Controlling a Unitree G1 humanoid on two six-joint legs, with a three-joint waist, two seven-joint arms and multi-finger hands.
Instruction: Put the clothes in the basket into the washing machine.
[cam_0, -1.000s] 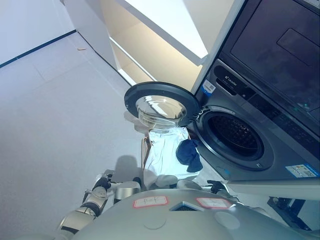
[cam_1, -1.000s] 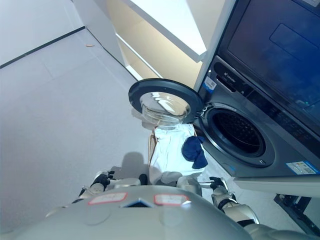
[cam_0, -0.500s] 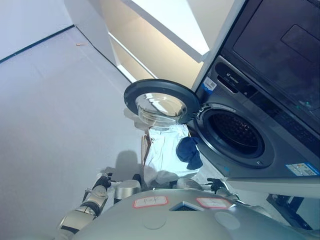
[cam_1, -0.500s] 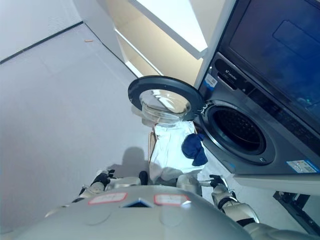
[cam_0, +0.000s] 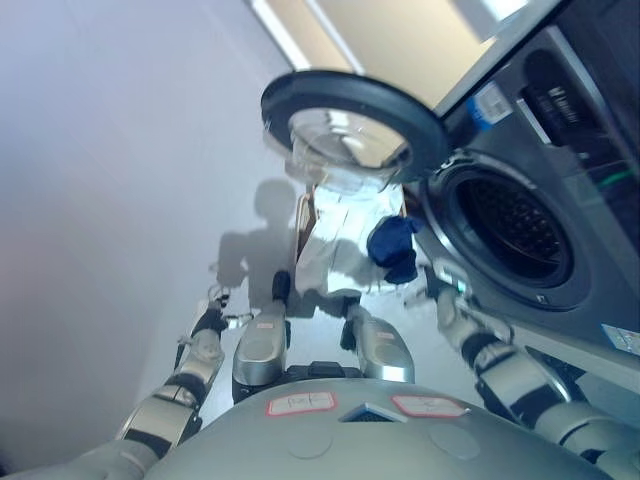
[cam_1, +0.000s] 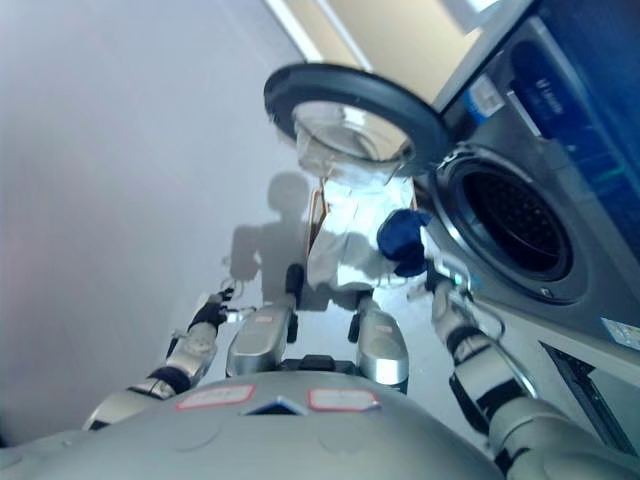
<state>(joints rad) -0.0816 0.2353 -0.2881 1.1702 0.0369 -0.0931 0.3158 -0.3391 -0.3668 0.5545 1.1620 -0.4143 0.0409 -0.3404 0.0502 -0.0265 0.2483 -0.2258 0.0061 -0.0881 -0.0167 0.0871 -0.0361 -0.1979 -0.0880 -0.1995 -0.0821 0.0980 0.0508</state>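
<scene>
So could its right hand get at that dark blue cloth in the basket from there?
Probably yes. The right hand sits just beside the dark blue cloth, which lies on top of the white clothes, with nothing between them.

Both arms are built of silver-grey, rounded metal segments, with black bands ringing the joints. The left arm (cam_0: 168, 412) narrows towards a small dark left hand (cam_0: 209, 320) flecked with white. The right arm (cam_0: 522, 386) looks thicker, its black rings broad near the wrist, and ends in a dark right hand (cam_0: 447, 296) with pale patches. Below them a smooth grey shell (cam_0: 330, 450) carries two white labels (cam_0: 300, 403) edged in red, with a small diamond mark between them.
</scene>
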